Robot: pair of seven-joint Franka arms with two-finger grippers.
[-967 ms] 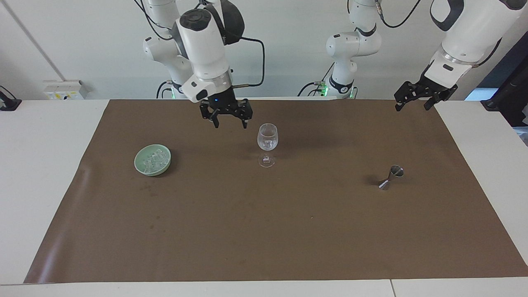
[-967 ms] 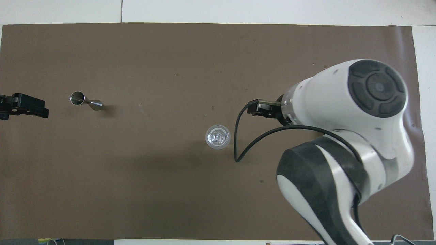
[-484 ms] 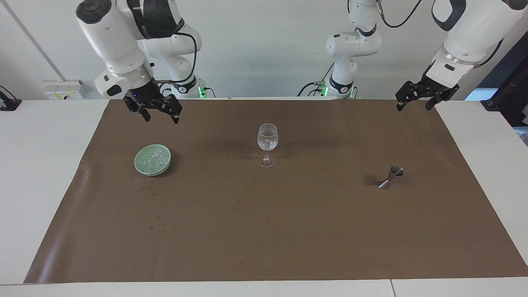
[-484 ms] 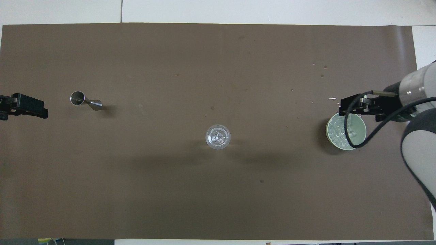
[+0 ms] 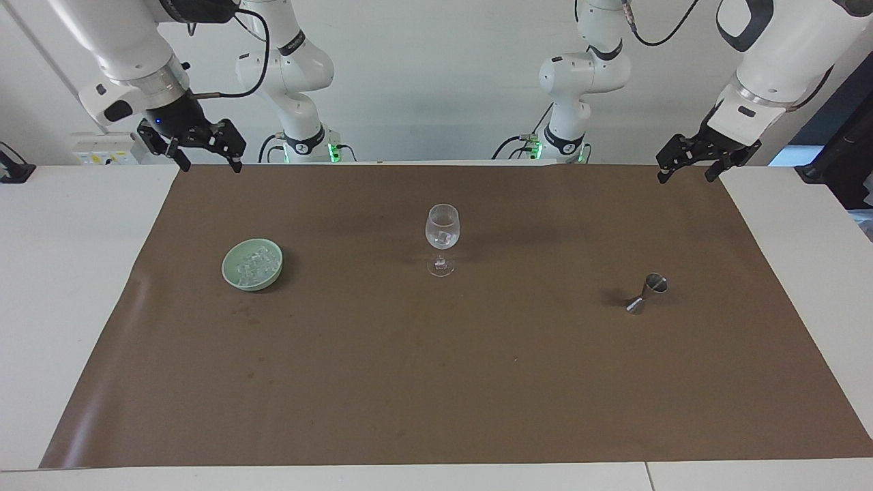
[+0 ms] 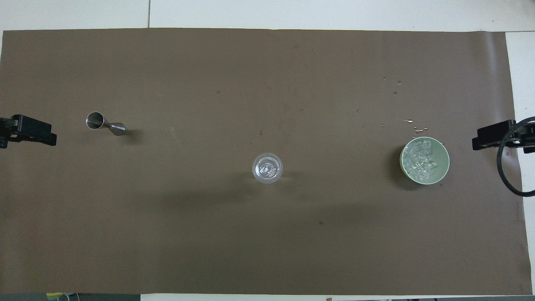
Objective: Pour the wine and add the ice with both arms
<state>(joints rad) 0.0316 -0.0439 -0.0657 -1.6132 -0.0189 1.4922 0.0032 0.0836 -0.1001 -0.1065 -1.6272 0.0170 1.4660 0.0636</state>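
A clear stemmed wine glass [image 5: 442, 232] stands mid-mat with ice cubes [image 5: 444, 239] in its bowl; it also shows in the overhead view [image 6: 267, 168]. A pale green bowl [image 5: 233, 273] toward the right arm's end holds several ice cubes [image 5: 254, 262], also seen from overhead [image 6: 420, 159]. My right gripper [image 5: 202, 155] is open and empty, raised over the mat's edge at the right arm's end. My left gripper [image 5: 687, 169] is open and empty, raised over the mat's edge at the left arm's end, where the arm waits.
A small steel jigger [image 5: 646, 293] is on the mat toward the left arm's end, farther from the robots than the glass; it also shows from overhead [image 6: 105, 123]. Water drops [image 6: 397, 83] dot the brown mat [image 6: 209, 234] beside the bowl.
My right gripper has swung away from beside the wine glass, passed over the bowl, and risen to the mat's edge at its own end. The left gripper barely moved.
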